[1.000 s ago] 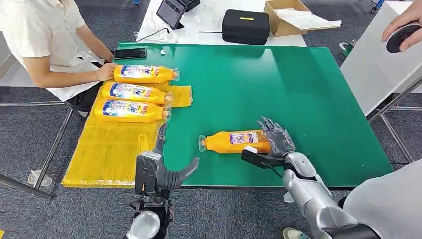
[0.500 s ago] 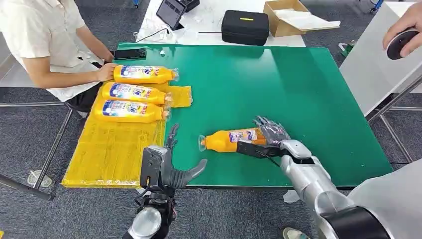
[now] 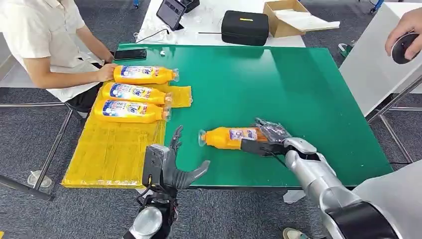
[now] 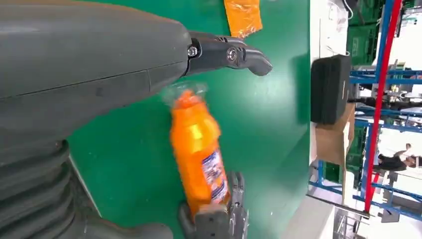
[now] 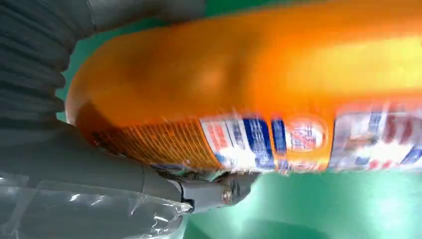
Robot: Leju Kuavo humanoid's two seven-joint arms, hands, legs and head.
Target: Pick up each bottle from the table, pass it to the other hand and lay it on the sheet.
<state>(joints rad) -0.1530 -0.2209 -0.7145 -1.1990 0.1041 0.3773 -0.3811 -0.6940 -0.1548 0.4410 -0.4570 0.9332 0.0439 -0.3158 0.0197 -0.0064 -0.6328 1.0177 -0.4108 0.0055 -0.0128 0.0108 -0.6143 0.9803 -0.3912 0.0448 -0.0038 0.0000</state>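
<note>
Right hand [image 3: 271, 137] grips the orange bottle [image 3: 226, 138] near the surface's [image 3: 298, 89] front edge — fingers wrapped round it; left hand [image 3: 166, 164] spread, empty.

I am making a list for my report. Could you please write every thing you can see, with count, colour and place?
bottle in hand: 1, orange, on the green table, its base held by the right hand.
bottles on sheet: 3, orange, lying side by side on the sheet's far end.
sheet: 1, yellow, on the table's left part.
table: 1, green.
phone: 1, black, far left table corner.
case: 1, black, on the white table behind.
box: 1, brown cardboard, beside the case.
person: 1, white shirt, seated at left.
left hand: grey, fingers apart, near edge.
right hand: grey, gripping the bottle.
</note>
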